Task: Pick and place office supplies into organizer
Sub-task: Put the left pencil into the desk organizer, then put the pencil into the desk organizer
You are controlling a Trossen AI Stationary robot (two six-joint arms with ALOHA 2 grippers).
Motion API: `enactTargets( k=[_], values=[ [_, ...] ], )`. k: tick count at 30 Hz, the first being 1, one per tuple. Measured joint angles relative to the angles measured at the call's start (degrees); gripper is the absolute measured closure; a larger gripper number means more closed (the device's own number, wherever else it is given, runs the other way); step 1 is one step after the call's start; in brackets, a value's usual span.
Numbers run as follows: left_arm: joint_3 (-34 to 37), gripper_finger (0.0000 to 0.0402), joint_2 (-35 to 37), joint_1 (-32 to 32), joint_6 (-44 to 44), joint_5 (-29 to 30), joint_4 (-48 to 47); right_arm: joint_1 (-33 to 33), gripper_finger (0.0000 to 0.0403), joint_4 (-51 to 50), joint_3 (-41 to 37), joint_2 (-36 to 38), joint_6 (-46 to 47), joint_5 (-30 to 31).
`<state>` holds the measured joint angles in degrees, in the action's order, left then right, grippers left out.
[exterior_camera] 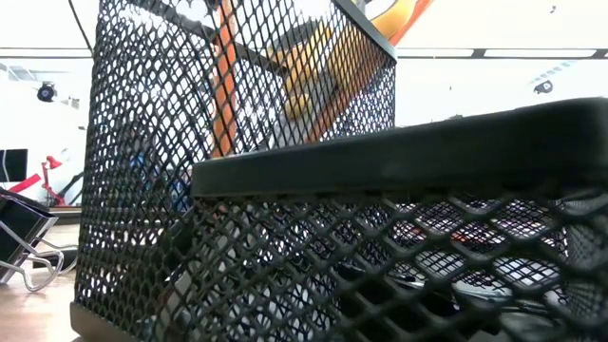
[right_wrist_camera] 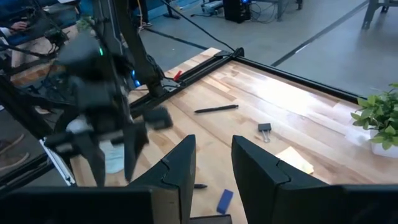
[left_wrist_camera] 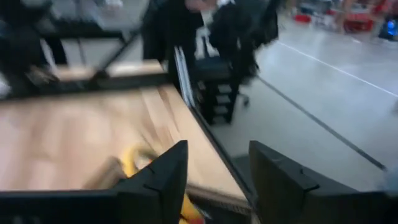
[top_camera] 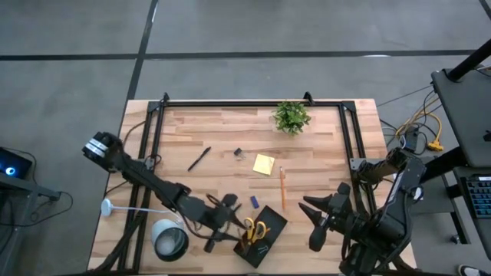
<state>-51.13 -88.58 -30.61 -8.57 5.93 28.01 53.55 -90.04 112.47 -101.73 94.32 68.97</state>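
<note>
Organizer (top_camera: pixel 261 234) first: the black mesh tray is sitting at the near edge of the table, a little right of centre, and the yellow-handled scissors (top_camera: pixel 255 228) are standing in its left end with an orange pencil showing through the mesh in the low view. I am moving my left gripper (top_camera: pixel 227 222) away from that left end, with the fingers parted and nothing between them; the wrist view is showing a clear gap. My right gripper (top_camera: pixel 313 218) is waiting near the table's right edge, its fingers only narrowly apart and empty.

Out on the wood, the yellow sticky-note pad (top_camera: pixel 264 164) is lying near the middle, with another orange pencil (top_camera: pixel 281 188) just right of it, a black pen (top_camera: pixel 199 159) to the far left, a small binder clip (top_camera: pixel 238 153) between pen and pad, and a tiny blue piece (top_camera: pixel 254 202) just beyond the tray.

The exit is no worry now. My left fingers are far enough above the tray wall and scissor handles that, in pulling away, I should not be snagging the mesh, dragging the tray off the near edge or tipping the scissors out.
</note>
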Motion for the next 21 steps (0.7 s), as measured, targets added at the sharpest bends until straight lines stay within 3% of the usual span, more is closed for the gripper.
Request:
enactTargets(
  k=[6, 13, 17, 21],
  values=[
    [0.0, 0.0215, 7.4, 1.2, 2.1, 7.1, -0.7, -0.5, 0.0309, 0.4, -0.9, 0.0, 1.0, 0.0],
    [0.2, 0.0209, 14.8, 4.3, -7.0, 15.1, -0.7, -1.2, 0.0309, 1.9, -2.0, 0.0, 0.2, 0.1],
    [0.2, 0.0209, 18.5, 5.7, -12.4, 18.5, -0.3, -2.2, 0.031, 1.9, -0.7, 0.1, 0.0, 4.5],
    [0.1, 0.021, 21.0, 6.9, -12.9, 20.4, 0.0, -5.0, 0.031, 1.9, -1.4, 0.0, -3.6, 1.6]
  ],
)
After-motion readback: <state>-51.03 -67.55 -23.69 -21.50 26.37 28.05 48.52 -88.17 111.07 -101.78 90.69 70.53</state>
